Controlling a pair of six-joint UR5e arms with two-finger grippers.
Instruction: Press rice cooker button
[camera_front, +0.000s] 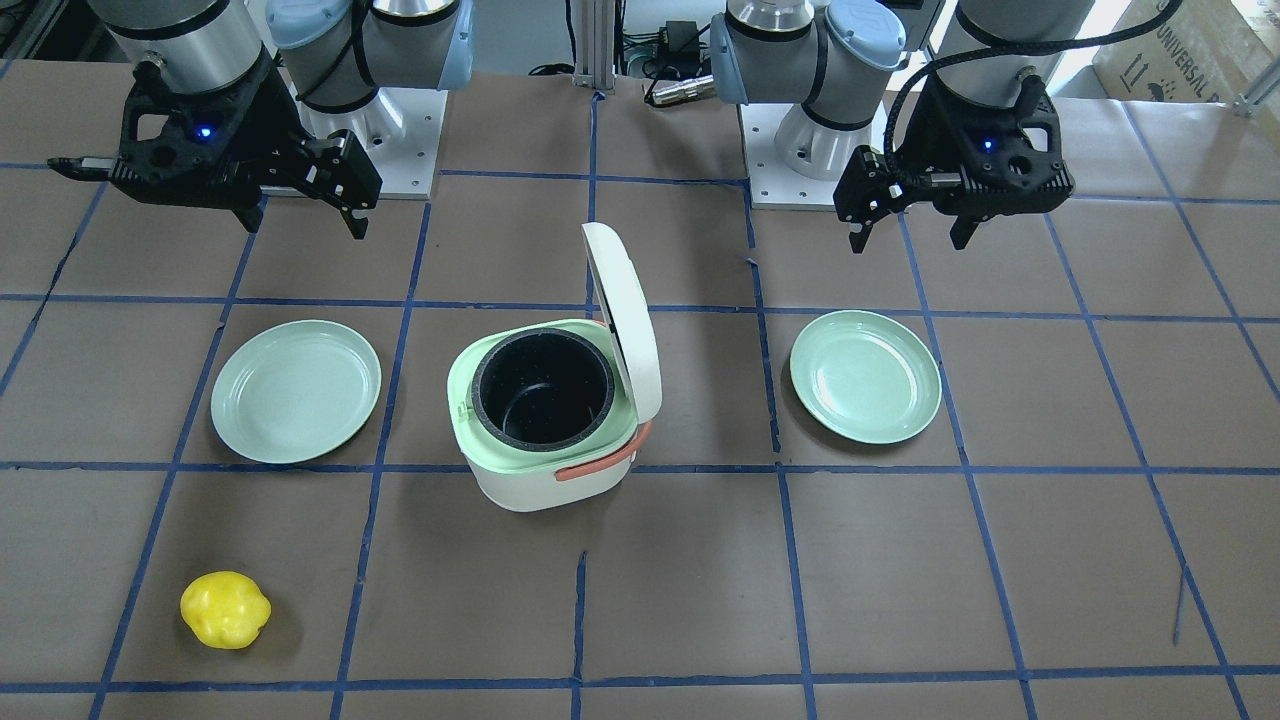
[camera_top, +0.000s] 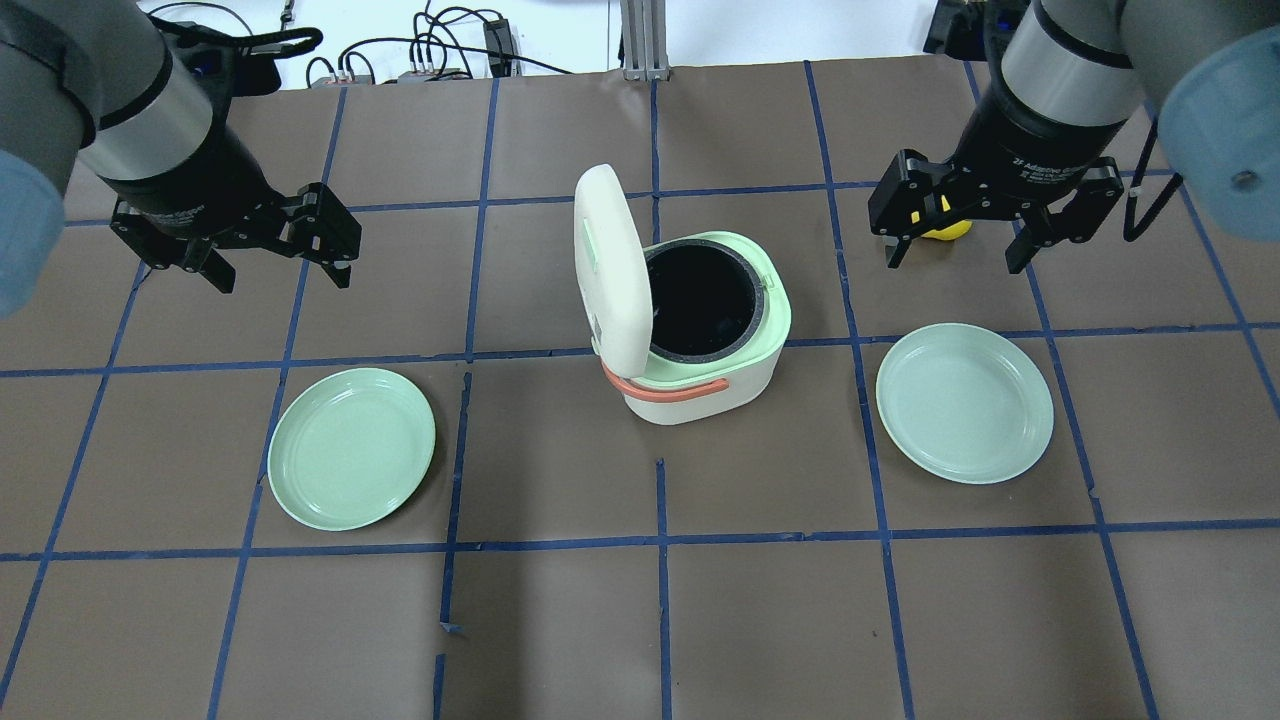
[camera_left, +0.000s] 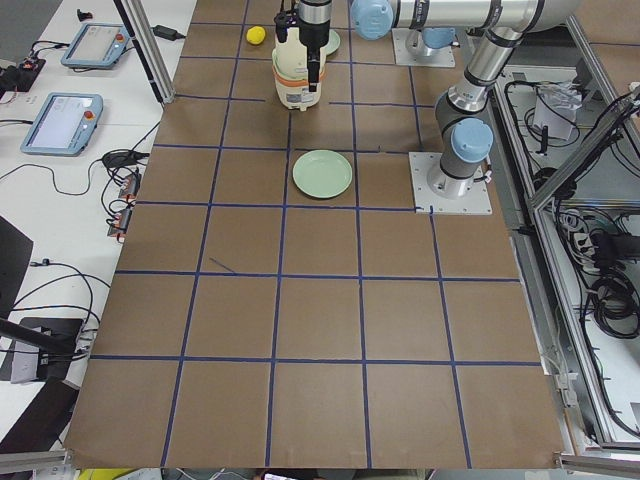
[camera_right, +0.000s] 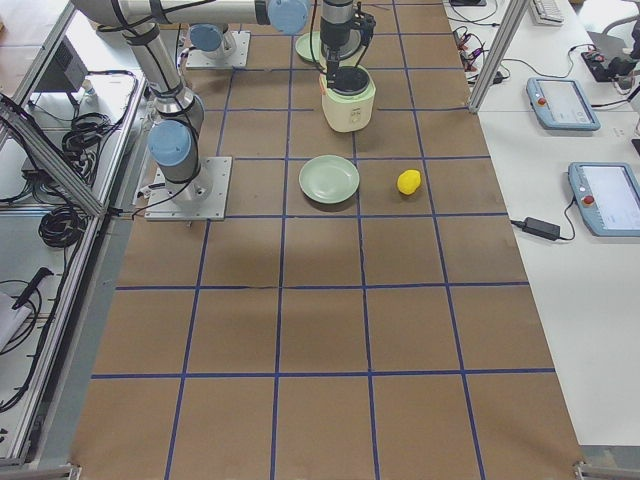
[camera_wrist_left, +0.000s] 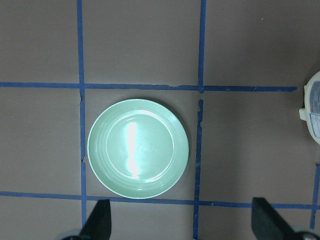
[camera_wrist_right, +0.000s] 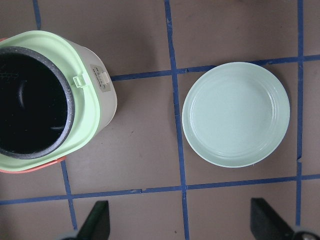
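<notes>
Already the rice cooker (camera_top: 700, 330) lid (camera_top: 607, 265) stands up — mid-table. Both the left gripper (camera_top: 272, 262) and right gripper (camera_top: 958, 245) hang wide open, holding nothing. To press, I'd close one and push the small button (camera_wrist_right: 77, 80) gently.

White rice cooker (camera_front: 545, 440) with mint-green rim, black inner pot, coral handle; two pale green plates (camera_front: 296, 390); yellow fruit (camera_front: 225, 609); brown table (camera_front: 900, 580) gridded in blue tape.

Two pale green plates (camera_top: 351, 448) (camera_top: 964, 402), left and right; yellow bell pepper (camera_front: 225, 609), far right; brown gridded table (camera_top: 760, 620).
</notes>
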